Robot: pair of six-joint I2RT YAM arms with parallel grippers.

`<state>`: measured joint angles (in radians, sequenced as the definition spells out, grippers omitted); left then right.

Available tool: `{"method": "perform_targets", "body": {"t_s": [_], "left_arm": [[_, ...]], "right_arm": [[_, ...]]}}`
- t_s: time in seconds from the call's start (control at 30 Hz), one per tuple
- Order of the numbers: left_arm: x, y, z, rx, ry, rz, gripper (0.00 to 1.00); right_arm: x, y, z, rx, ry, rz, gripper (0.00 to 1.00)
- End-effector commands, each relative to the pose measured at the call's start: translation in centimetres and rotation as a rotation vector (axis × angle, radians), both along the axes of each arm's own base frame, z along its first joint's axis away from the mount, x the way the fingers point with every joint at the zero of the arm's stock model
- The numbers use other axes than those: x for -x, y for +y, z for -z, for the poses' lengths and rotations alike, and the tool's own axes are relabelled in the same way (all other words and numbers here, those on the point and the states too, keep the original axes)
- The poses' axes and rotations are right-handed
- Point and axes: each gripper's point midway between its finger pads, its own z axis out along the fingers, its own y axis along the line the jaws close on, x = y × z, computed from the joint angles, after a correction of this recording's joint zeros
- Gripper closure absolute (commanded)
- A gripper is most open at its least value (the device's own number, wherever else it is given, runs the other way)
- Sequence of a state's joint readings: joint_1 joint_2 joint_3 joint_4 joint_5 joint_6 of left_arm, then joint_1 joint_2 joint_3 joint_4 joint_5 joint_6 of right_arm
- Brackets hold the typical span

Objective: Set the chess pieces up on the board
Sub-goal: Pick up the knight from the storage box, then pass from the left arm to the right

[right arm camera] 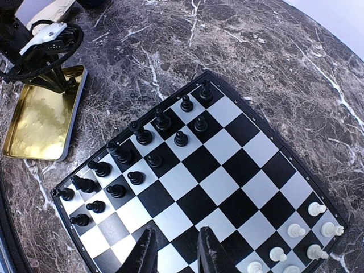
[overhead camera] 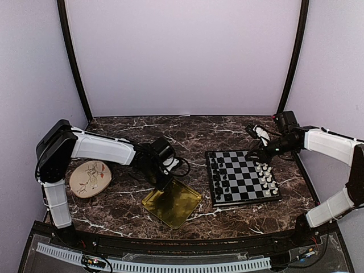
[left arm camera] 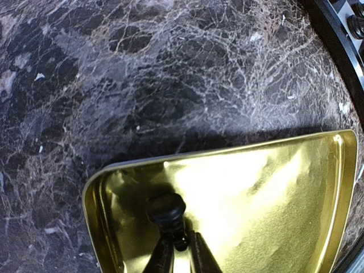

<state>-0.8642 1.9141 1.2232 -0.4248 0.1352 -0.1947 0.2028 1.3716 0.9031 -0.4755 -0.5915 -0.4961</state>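
Gripping a black piece (left arm camera: 166, 209), board (overhead camera: 244, 170) lying rightward

Nearest, the left jaws are pinching shut on that black piece in a corner of the gold tray (left arm camera: 273, 187), its long axis running on from the fingertips (left arm camera: 164, 255), base foremost; farther right across the bench (left arm camera: 170, 85) the board is lying, black ranks (right arm camera: 139, 135) facing this arm, while the right jaws are hovering part-open, empty, above it.

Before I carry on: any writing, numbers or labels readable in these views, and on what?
None can be read in any view.
board: no letters or numbers show along its rim.
plate: a floral drawing only, no words.
gold tray: bare metal, no stamp visible.
near rail: its fittings are too small to tell.
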Motion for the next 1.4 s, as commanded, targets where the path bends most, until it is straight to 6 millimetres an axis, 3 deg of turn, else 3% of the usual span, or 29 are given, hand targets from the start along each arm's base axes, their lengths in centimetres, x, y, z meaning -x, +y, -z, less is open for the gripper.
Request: {"method": "perform_targets", "body": {"t_s": [0.0, 0.17, 0.23, 0.33, 0.57, 0.9, 1.0, 1.37], "left_arm": [[0.0, -0.5, -0.2, 0.011, 0.000, 0.002, 0.89], [0.2, -0.7, -1.3, 0.018, -0.009, 0.051, 0.94], [0.5, -1.0, -2.1, 0.036, 0.006, 0.082, 0.95], [1.0, -1.5, -3.8, 0.093, 0.048, 0.130, 0.96], [2.7, -2.8, -8.8, 0.268, 0.222, 0.228, 0.96], [4.7, -4.2, -13.5, 0.528, 0.447, 0.255, 0.96], [5.0, -4.4, -14.1, 0.554, 0.475, 0.257, 0.96], [6.2, -4.3, -14.3, 0.581, 0.561, 0.259, 0.96]], "right_arm": [[-0.1, 0.2, -0.8, -0.019, -0.015, -0.009, 0.74], [0.4, 0.7, -1.6, -0.045, -0.021, -0.043, 0.74], [1.3, 1.8, -3.2, -0.090, -0.036, -0.120, 0.73], [2.8, 4.1, -5.0, -0.067, -0.093, -0.249, 0.71], [5.1, 11.6, -6.9, 0.186, -0.319, -0.503, 0.67], [7.6, 18.9, -3.4, 0.459, -0.513, -0.705, 0.66], [7.6, 20.1, -2.2, 0.517, -0.555, -0.710, 0.64], [8.5, 23.2, -1.7, 0.528, -0.599, -0.747, 0.62]]}}
